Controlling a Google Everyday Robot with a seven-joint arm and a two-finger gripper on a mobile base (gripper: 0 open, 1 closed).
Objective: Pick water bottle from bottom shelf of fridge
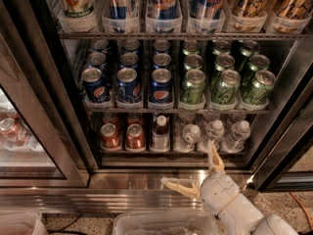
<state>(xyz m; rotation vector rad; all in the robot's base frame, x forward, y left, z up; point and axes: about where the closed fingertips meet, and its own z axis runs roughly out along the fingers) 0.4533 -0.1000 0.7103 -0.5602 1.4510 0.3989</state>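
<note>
One water bottle (215, 129) on the bottom shelf (146, 154) stands just beyond the tool (187, 163). Its fingers are spread wide, holding nothing, low before the fridge (132, 181).

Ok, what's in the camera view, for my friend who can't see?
The robot's open gripper sits just below the bottom shelf of the fridge, one finger pointing up at a water bottle. Copper cans and a brown drink stand to its left, with blue cans and green cans above.
</note>
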